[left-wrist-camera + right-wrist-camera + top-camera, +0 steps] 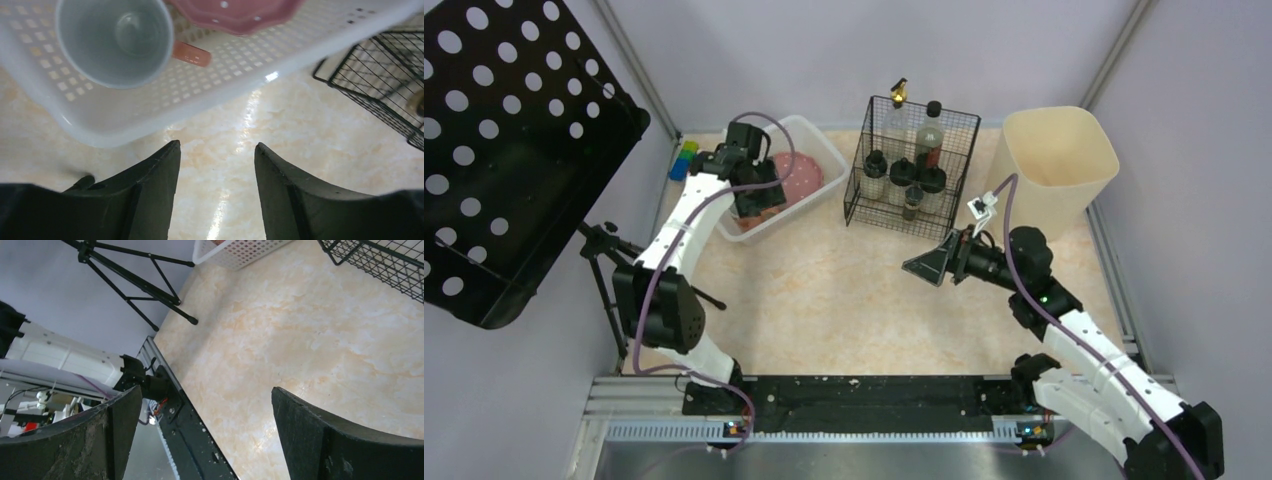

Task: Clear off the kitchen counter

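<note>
**Left gripper.** The left gripper (217, 147) is open. Its two dark fingers (155, 175) stand apart, with only bare stone showing between them. It hangs above the kitchen counter (300, 140), which lies directly below it, and points down just outside the near wall of a white plastic basket (250, 70).

- Ahead of the gripper and to its left, a pale mug (115, 40) stands upright inside the basket, mouth up, with its pinkish handle (191, 53) turned to the gripper's right.
- Further ahead, a pink plate (235, 12) lies in the same basket, beyond the mug.
- To the gripper's right, a black wire basket (370, 75) stands on the counter, apart from the white basket.

**Right gripper.** The right gripper (205, 392) is open wide and holds nothing. It hovers above the counter near the corner of the wire basket, with its fingers pointing across the counter toward the left arm's side.

- Below and ahead of the gripper, the stone surface runs to the white basket.
- Ahead of it to the left, a black tripod (135, 280) stands against the wall.

**Overhead view.** Bottles (929, 135) and jars stand in the wire basket. A beige bin (1064, 155) stands behind the right gripper, in the far corner. A black perforated panel (504, 150) sits off the counter, beyond the left arm.
</note>
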`<state>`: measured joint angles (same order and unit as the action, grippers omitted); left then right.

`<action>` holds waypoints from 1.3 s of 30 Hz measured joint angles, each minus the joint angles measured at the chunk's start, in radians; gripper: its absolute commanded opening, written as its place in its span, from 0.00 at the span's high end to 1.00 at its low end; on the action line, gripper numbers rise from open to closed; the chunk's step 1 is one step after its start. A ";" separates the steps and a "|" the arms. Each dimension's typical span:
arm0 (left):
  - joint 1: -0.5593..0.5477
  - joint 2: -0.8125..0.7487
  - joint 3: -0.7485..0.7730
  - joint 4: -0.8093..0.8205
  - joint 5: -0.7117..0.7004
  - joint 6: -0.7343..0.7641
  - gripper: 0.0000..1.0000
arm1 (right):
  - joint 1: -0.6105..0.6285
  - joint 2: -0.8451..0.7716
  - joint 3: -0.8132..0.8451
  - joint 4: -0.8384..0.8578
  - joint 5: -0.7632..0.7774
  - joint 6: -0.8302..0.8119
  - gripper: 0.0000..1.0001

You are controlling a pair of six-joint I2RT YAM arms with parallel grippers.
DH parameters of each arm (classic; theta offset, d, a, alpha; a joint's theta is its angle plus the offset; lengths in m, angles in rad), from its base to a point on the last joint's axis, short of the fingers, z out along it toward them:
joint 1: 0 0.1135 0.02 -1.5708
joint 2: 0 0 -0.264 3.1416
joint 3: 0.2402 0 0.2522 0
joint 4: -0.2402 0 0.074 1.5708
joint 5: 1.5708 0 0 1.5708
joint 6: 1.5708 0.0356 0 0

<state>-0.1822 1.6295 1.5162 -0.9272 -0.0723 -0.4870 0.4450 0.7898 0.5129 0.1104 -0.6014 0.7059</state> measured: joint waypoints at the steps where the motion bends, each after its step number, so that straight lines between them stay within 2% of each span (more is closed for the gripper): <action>1: -0.017 -0.014 0.000 0.001 0.007 0.002 0.29 | 0.000 0.005 0.010 -0.012 0.007 -0.004 0.01; 2: -0.031 -0.031 -0.002 0.004 0.015 0.004 0.13 | 0.000 0.010 0.021 -0.026 0.019 -0.009 0.01; 3: -0.052 -0.059 -0.012 0.019 0.035 0.007 0.03 | 0.000 0.013 0.030 -0.039 0.030 -0.016 0.01; 4: -0.065 -0.085 -0.022 0.030 0.052 0.013 0.01 | 0.000 0.016 0.041 -0.054 0.042 -0.023 0.01; 10: -0.111 -0.286 -0.141 0.136 0.185 0.026 0.01 | 0.000 0.051 0.154 -0.166 0.088 -0.097 0.01; 14: -0.125 -0.390 -0.225 0.209 0.293 0.038 0.01 | 0.000 0.055 0.251 -0.257 0.172 -0.154 0.01; 19: -0.240 -0.438 -0.261 0.267 0.368 0.062 0.01 | 0.000 0.052 0.343 -0.366 0.294 -0.196 0.01; 24: -0.369 -0.483 -0.315 0.336 0.374 0.071 0.01 | 0.000 0.047 0.420 -0.452 0.409 -0.215 0.01; 29: -0.447 -0.516 -0.324 0.371 0.336 0.076 0.01 | 0.000 0.023 0.440 -0.494 0.502 -0.219 0.01; 39: -0.463 -0.620 -0.350 0.454 0.241 0.094 0.01 | 0.000 0.019 0.532 -0.518 0.611 -0.270 0.01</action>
<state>-0.6453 1.0092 1.1664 -0.4728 0.1692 -0.3931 0.4450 0.8093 1.0451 -0.4080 0.0093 0.4358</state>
